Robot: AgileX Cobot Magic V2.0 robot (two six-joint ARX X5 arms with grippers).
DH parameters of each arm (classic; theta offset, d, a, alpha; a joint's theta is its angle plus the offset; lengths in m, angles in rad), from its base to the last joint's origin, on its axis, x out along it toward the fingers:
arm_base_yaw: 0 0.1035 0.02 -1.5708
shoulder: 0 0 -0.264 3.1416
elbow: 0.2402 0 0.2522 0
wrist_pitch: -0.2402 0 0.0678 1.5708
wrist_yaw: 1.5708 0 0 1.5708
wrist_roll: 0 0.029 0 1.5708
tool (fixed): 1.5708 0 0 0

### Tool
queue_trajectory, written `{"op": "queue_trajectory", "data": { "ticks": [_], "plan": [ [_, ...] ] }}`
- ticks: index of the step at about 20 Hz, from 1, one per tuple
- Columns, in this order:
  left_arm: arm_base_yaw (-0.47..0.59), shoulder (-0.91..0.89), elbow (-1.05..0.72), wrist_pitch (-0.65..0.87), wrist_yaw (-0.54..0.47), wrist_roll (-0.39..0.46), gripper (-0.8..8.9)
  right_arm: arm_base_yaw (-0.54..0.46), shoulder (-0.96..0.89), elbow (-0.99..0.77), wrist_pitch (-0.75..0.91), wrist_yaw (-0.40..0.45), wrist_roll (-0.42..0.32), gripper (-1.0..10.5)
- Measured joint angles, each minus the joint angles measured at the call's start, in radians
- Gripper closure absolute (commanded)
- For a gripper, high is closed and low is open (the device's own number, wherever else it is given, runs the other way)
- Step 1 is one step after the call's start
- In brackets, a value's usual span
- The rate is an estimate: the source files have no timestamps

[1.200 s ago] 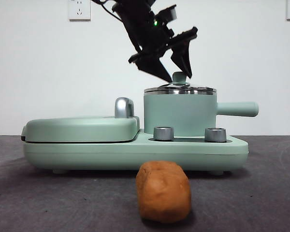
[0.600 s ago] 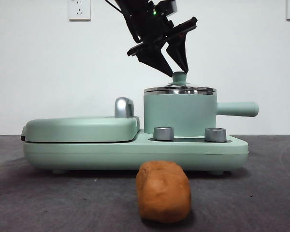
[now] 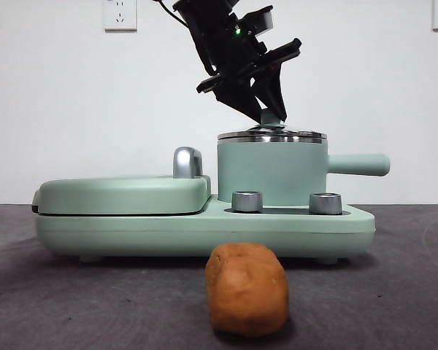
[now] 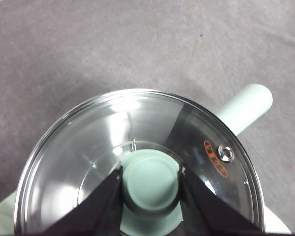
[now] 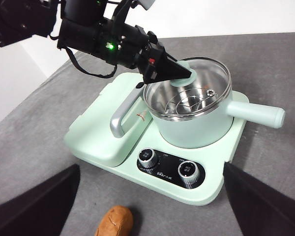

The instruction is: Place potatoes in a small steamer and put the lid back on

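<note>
The small steamer (image 3: 271, 173) stands on the mint-green cooker base (image 3: 204, 226), beside the flat grill cover (image 3: 123, 194), its side handle (image 3: 359, 164) pointing away from the cover. The lid (image 4: 137, 162) sits on its rim. The left gripper (image 4: 151, 183) has its jaws closed on the lid's knob (image 4: 151, 177). The potato (image 3: 247, 289) lies on the grey table (image 3: 394, 292) in front of the base. The right gripper (image 5: 150, 204) hangs high above the table, jaws spread wide.

Mint grill plate (image 3: 124, 195), 2 knobs (image 3: 247, 201), wall sockets (image 3: 120, 14)

Knob (image 3: 271, 117) half hidden behind left gripper (image 3: 266, 117). Lid (image 4: 137, 162) cut by wrist picture's edge. Orange lid print (image 4: 216, 158) unreadable.
</note>
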Motion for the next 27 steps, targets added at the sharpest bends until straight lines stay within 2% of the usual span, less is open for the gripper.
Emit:
{"op": "queue_trajectory", "data": {
  "ticks": [5,9,13,19,21,23,27],
  "plan": [
    [0.003,-0.008,0.1,-0.144,0.0,-0.008,8.08,0.01,0.032,0.002,-0.022,0.031,0.016,4.8],
    [0.026,-0.08,0.113,-0.156,0.0,-0.008,8.08,0.104,0.16,0.018,-0.087,0.082,0.034,4.8],
    [0.07,-0.153,0.122,-0.232,0.0,-0.006,8.08,0.286,0.312,0.049,-0.111,0.161,0.084,4.8],
    [0.181,-0.185,0.122,-0.351,-0.001,-0.006,8.08,0.607,0.552,0.062,-0.04,0.325,0.214,4.8],
    [0.218,-0.202,0.122,-0.365,-0.001,-0.006,8.08,0.677,0.624,0.062,-0.037,0.386,0.249,4.8],
    [0.25,-0.218,0.122,-0.364,-0.001,-0.006,8.08,0.729,0.7,0.062,-0.034,0.412,0.278,4.8],
    [0.297,-0.225,0.123,-0.365,-0.001,-0.006,8.08,0.797,0.83,0.062,0.033,0.414,0.302,4.8]
  ]
}}
